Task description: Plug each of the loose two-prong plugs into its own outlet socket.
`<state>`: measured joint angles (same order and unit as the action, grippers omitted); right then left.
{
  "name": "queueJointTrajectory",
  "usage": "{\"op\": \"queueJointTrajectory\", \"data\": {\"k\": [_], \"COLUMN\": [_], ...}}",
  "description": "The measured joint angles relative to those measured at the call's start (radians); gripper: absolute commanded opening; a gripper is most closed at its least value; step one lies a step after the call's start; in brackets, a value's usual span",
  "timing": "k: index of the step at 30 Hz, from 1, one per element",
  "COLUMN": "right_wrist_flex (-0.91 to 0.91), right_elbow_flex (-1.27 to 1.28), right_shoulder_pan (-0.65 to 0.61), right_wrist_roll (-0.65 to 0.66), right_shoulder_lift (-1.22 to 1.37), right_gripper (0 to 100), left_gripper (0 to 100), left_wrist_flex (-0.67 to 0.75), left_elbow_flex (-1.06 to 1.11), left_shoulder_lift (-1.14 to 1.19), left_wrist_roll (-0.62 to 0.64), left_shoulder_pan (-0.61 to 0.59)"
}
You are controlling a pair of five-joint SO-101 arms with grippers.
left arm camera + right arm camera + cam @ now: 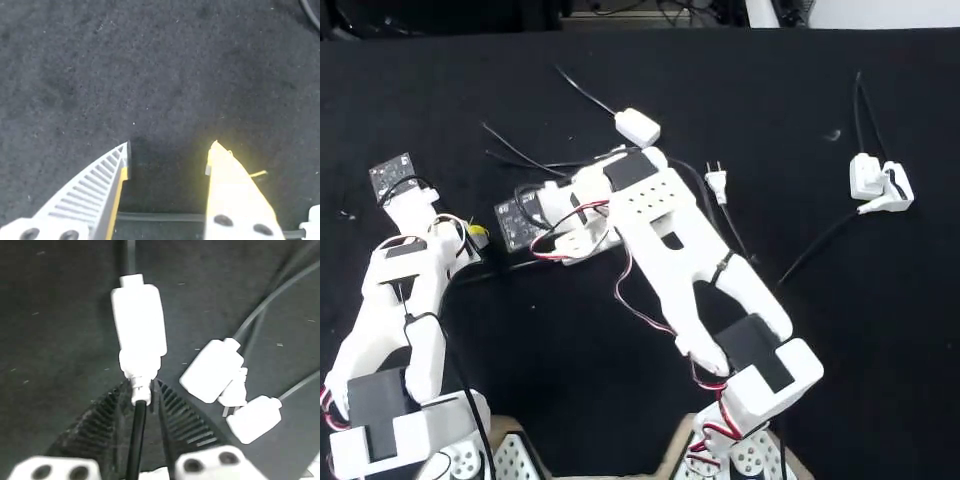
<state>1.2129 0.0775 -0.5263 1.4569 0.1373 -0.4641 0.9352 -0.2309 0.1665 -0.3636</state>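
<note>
we are seeing the right gripper (142, 386) clamped around the tail of a white plug (140, 367), its black cord (134, 435) running back between the fingers. the plug's nose is meeting the end of a long white socket (139, 320), and we are judging it seated or very nearly so, though the joint is too tight to read. just beside them more white connectors (215, 372) are lying in a cluster, and we cannot tell which are mated. in the high view one two-prong plug (718, 182) is lying loose on the black table (820, 330), prongs bare and apart from any socket, so that one at least is waiting. the left gripper (170, 147) is hanging with fingers apart over bare cloth, holding nothing.
</note>
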Motion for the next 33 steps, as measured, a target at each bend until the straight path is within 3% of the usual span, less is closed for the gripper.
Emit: {"op": "queueJointTrajectory", "data": {"k": [9,33], "right_wrist_flex": [0.029,0.011], "right_elbow_flex": [-0.025,-0.133], "right_shoulder_pan": [0.002,0.029], "right_wrist_roll": [0.063,0.066], "right_shoulder_lift": [0.0,0.098], "right_gripper": [1.1,1.1], "left_gripper": [26,26], "left_wrist_flex": [0.003,0.003], "left_elbow_flex": [0.008,0.011], "left_shoulder_lift": [0.0,0.0], "left_wrist_roll": [0.0,0.0], "left_shoulder_pan": [0.0,0.0]}}
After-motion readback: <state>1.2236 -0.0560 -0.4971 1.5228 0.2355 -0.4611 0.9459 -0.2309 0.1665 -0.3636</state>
